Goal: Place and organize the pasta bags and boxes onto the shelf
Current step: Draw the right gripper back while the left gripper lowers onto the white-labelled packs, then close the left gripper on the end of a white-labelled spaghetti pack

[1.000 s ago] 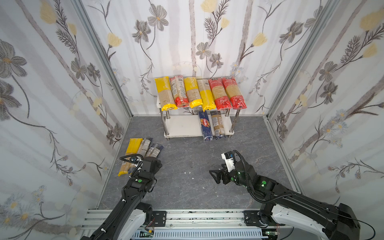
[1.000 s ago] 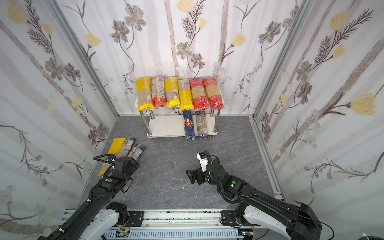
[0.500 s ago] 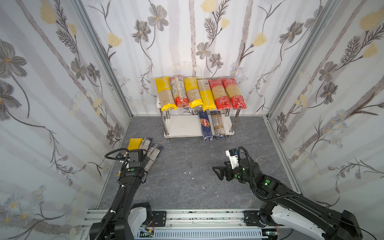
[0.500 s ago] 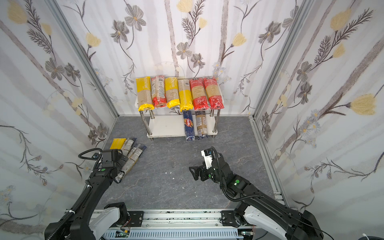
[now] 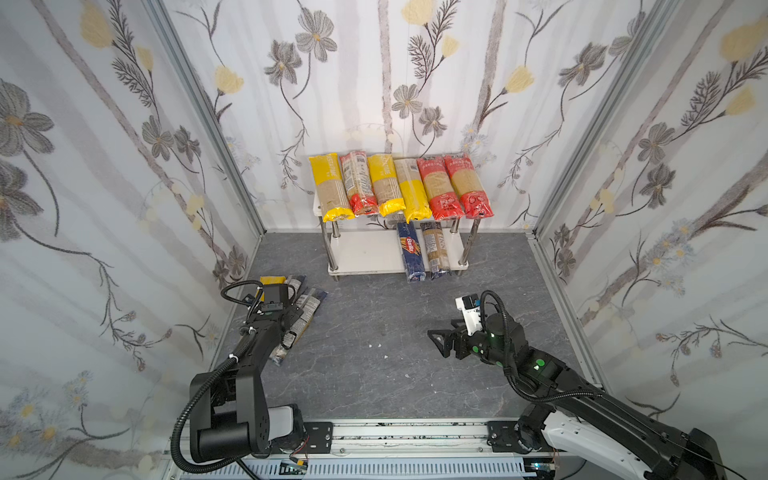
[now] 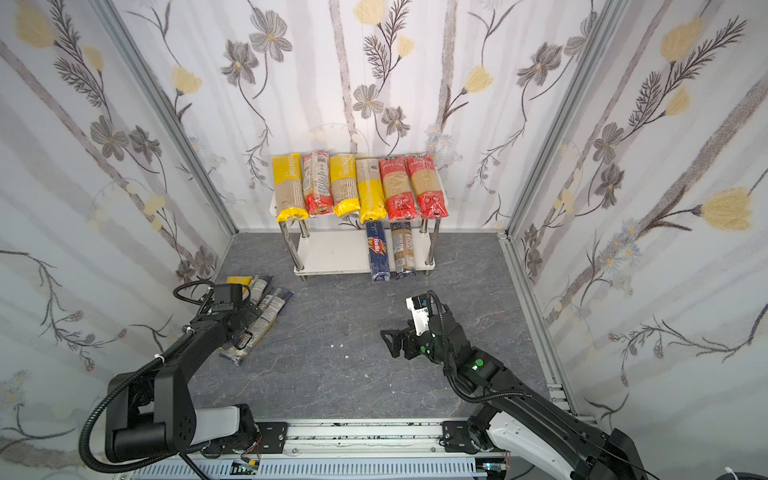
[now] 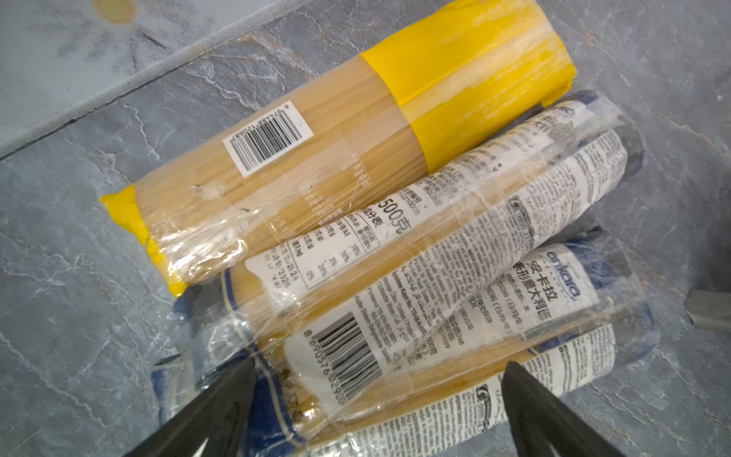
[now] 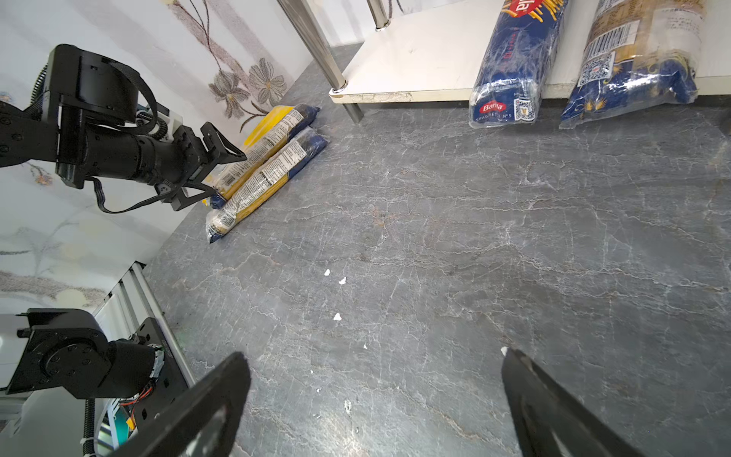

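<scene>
The pasta bags left on the floor — three, by the left wall — are lying under my left gripper in both top views. A second ago it was hanging nearer to me, so I think the next pick is starting. The shelf is holding eight. In the left wrist view its jaws are standing spread above a blue-ended bag. In the right wrist view the right gripper is waiting wide open — it has shifted only slightly.

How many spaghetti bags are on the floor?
3. A yellow-ended clear spaghetti bag lies nearest the wall, a blue-ended clear bag against it, and another blue-ended bag outermost. None looks hidden.
</scene>
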Controlling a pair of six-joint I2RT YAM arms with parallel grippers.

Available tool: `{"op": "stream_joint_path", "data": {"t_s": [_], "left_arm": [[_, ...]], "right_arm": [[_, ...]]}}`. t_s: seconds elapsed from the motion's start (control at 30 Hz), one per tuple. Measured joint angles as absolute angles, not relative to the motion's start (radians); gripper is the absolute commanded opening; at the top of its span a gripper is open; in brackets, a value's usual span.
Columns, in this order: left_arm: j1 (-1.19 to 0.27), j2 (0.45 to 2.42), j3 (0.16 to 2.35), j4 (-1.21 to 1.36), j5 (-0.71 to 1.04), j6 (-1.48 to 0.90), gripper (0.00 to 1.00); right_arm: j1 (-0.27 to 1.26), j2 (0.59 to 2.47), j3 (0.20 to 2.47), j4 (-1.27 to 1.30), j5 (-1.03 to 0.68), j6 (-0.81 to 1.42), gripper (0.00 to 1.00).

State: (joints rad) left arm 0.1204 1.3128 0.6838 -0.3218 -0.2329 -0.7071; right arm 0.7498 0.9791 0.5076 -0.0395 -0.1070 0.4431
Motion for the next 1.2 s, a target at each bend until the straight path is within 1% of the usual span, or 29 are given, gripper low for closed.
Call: {"op": "stream_joint_path", "data": {"t_s": [0.2,0.37,0.43,0.57,0.83,1.1,1.2], "left_arm": [[0.096,1.33,0.659,-0.284,-0.259,-0.702,1.0],[0.043,1.346,0.629,-0.243,-0.319,-0.692,0.97],[-0.001,1.346,0.616,-0.232,-0.331,-0.693,0.97],[-0.073,1.351,0.592,-0.223,-0.299,-0.715,0.94],[-0.228,1.317,0.553,-0.222,-0.295,-0.777,0.94],[-0.388,1.275,0.541,-0.24,-0.268,-0.836,0.98],[-0.446,1.256,0.522,-0.239,-0.282,-0.866,0.99]], "right_arm": [[0.747,0.971,0.511,-0.042,-0.11,0.443,1.0],[0.747,0.947,0.512,-0.043,-0.121,0.445,1.0],[0.746,0.936,0.512,-0.046,-0.121,0.449,1.0],[0.746,0.913,0.512,-0.05,-0.121,0.456,1.0],[0.746,0.829,0.501,-0.082,-0.098,0.471,1.0],[0.746,0.788,0.494,-0.13,-0.094,0.49,1.0],[0.746,0.775,0.493,-0.139,-0.094,0.496,1.0]]}}
